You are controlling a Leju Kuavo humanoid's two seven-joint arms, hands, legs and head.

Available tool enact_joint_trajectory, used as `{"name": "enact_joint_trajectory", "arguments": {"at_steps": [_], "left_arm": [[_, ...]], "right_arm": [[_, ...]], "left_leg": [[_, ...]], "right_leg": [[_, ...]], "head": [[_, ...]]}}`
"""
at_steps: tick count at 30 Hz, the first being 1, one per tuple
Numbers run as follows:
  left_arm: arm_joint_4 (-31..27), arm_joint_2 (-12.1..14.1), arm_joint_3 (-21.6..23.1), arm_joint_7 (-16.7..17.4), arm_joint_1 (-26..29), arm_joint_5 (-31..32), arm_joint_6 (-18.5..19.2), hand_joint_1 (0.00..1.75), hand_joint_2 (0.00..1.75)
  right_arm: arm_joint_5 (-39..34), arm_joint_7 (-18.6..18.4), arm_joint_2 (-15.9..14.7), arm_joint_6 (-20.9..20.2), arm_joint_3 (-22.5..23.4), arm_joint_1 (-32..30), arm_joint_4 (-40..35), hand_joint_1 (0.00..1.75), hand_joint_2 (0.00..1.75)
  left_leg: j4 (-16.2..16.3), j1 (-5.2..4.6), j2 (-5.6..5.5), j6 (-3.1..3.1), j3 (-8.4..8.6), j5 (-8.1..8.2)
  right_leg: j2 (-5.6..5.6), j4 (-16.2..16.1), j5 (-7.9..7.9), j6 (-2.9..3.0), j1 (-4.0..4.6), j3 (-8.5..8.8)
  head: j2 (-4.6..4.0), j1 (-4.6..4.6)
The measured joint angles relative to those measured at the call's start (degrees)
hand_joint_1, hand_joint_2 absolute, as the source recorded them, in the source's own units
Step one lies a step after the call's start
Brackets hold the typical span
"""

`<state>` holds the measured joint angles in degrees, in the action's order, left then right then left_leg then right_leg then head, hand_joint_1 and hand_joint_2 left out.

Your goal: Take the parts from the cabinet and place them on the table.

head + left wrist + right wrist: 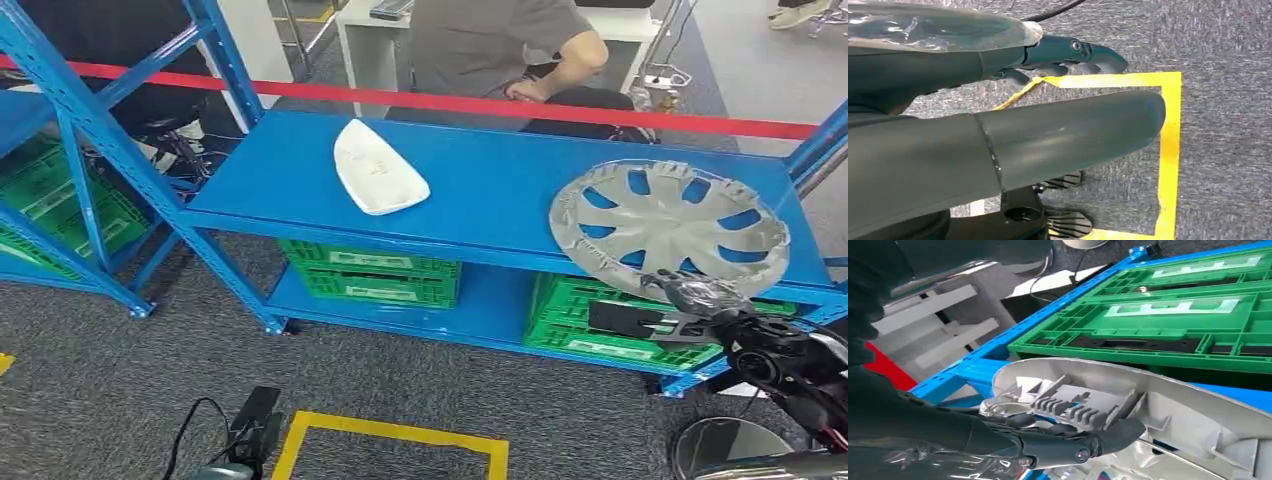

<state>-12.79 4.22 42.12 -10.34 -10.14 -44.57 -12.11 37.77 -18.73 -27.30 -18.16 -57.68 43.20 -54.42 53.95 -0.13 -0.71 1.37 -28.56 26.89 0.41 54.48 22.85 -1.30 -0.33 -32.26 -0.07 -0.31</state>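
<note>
Head view: a silver hubcap [668,225] is lying at the right end of the blue shelf [480,175], its near rim overhanging the front edge. The right hand [700,297] is reaching to that rim from the front. A white part [378,168] is lying near the shelf's middle, well apart from the hubcap. Green crates [372,272] are sitting on the lower level. A person [500,45] is sitting behind a red tape [500,103].

Right wrist view: it is looking down at the hubcap's [1148,410] ribbed inner side, which the head view is also giving. The right hand's [1058,440] dark fingers [1113,432] are pressing against the ribs inside the rim; whether the thumb is closing underneath, cannot tell. A green crate [1168,325] is showing beyond.

Left wrist view: the left hand [1048,95] is hanging over grey carpet [1223,45] and a yellow tape square [1170,150], fingers [1088,52] extended and apart, holding nothing.
</note>
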Motion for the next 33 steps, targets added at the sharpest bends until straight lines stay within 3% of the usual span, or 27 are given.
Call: {"name": "enact_joint_trajectory", "arguments": {"at_steps": [12, 33], "left_arm": [[0.0, 0.2, 0.1, 0.0, 0.0, 0.0, 0.4, 0.00, 0.00], [0.0, 0.4, 0.1, -0.2, -0.1, -0.2, 0.6, 0.00, 0.00]], "right_arm": [[0.8, -4.3, -4.3, -2.0, 0.6, 0.0, -0.1, 0.00, 1.75], [3.2, -6.1, -8.2, -1.8, 2.5, 0.1, -0.5, 0.00, 1.75]], "left_leg": [[0.0, -0.09, 0.00, 0.14, -0.01, -0.09], [0.0, -0.09, 0.02, 0.17, -0.06, -0.10]], "right_leg": [[0.00, -0.2, -0.20, -0.29, -0.10, 0.15], [0.00, -0.3, -0.23, -0.34, -0.10, 0.15]], "head": [[0.00, 0.02], [0.00, 0.02]]}}
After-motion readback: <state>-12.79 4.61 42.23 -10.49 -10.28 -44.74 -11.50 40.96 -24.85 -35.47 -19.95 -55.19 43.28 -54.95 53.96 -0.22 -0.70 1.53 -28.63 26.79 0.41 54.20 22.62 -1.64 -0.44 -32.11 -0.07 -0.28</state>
